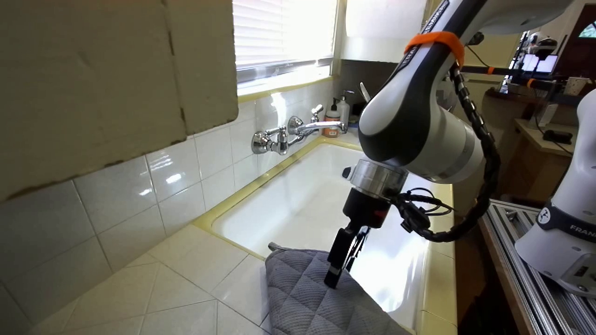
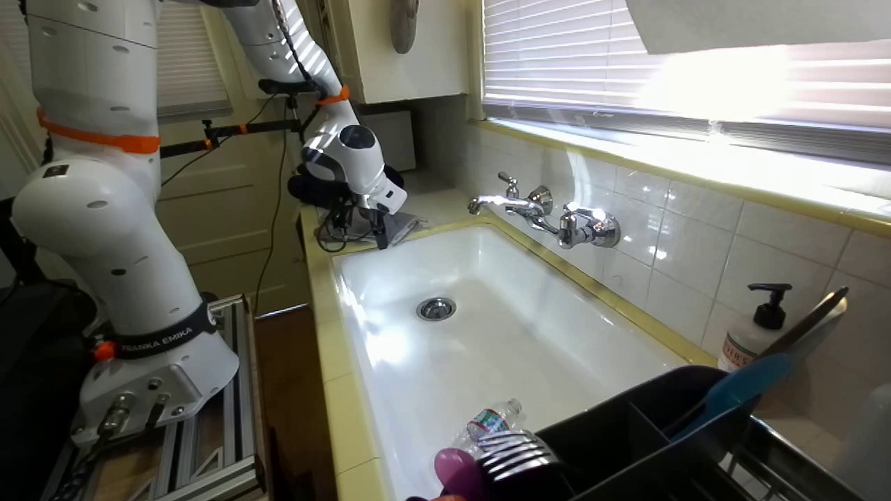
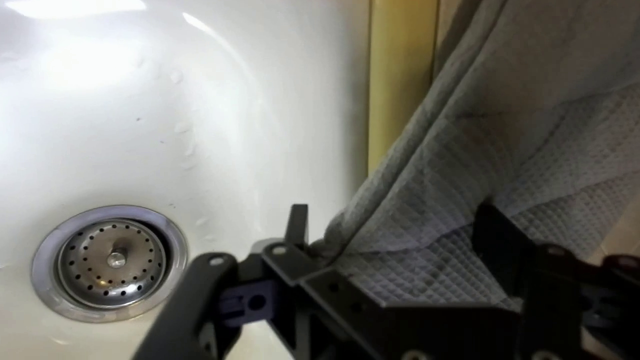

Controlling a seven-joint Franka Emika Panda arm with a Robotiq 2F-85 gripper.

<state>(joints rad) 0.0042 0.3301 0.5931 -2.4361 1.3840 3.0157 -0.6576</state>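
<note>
Two fingers stand parted at a grey cloth that overhangs the sink from the worktop, likely leaving me a free edge.

Both my exterior views share the sink from opposite ends; wrist view looks closely down, drain lower left.

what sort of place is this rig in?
Probably a home kitchen: there's a big white sink, a wall-mounted tap and some forks.
</note>
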